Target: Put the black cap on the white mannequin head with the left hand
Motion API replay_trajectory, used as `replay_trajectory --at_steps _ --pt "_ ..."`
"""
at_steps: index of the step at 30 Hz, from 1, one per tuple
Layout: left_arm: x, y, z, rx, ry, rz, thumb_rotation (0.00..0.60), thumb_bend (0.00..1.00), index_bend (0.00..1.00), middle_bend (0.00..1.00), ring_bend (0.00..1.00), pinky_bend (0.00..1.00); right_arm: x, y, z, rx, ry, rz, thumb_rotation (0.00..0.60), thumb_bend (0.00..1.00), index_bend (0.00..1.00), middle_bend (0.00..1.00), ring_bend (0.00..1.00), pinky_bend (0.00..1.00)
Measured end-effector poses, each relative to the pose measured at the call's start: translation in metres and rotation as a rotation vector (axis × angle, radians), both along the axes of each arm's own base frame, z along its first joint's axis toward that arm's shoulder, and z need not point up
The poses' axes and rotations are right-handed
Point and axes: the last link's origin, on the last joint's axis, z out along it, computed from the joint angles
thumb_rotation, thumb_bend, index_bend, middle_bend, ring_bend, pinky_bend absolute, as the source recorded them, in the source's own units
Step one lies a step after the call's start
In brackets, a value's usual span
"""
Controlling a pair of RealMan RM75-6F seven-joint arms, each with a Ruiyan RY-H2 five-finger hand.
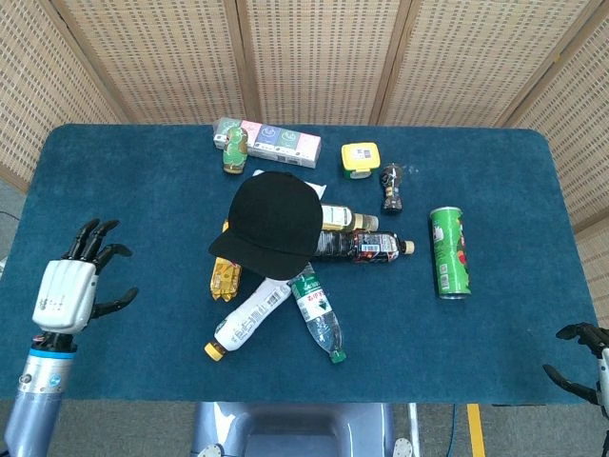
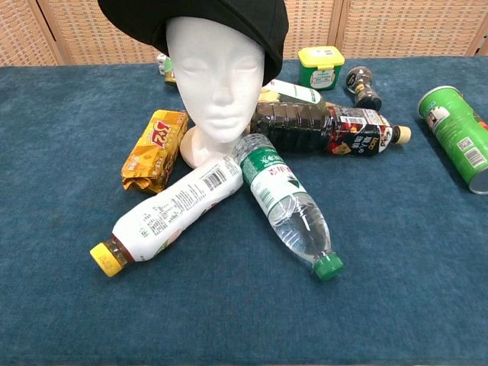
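Bottles point(image 2: 284, 191) and a snack pack point(image 2: 155, 149) crowd the mannequin head point(image 2: 216, 76); the tabletop point(image 1: 133, 200) lies open left of them.

The black cloth cap point(image 2: 198, 19) looks matt and finely woven, and the smooth white mannequin head point(image 2: 216, 80) under it has a dull, plaster-like finish. The deep blue table covering point(image 2: 61, 114) is a soft, napped fabric with a mottled pile. A clear plastic water bottle with a green label point(image 2: 286, 202) shines glossy, as does the dark plastic drink bottle point(image 2: 320, 126). The yellow foil snack packet point(image 2: 155, 149) is crinkled and shiny. The green cylindrical tube point(image 2: 457, 133) is glossy. The left hand point(image 1: 68, 290) has a white back and black matt fingers point(image 1: 95, 233). Behind stand woven rattan panels framed in pale wood point(image 1: 314, 62).
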Motion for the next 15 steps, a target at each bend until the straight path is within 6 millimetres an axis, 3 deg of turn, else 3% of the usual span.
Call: replay_trajectory --at_steps 10,15 --pt "-0.057 -0.058 0.023 0.112 0.008 0.258 0.600 0.16 0.49 0.29 0.19 0.48 0.006 -0.007 -0.005 0.039 0.009 0.010 0.600 0.12 0.45 0.46 0.48 0.50" --pt "-0.072 -0.081 0.028 0.112 0.005 0.339 0.600 0.16 0.50 0.29 0.20 0.48 0.008 -0.009 -0.007 0.045 0.010 0.015 0.600 0.12 0.45 0.46 0.48 0.50"
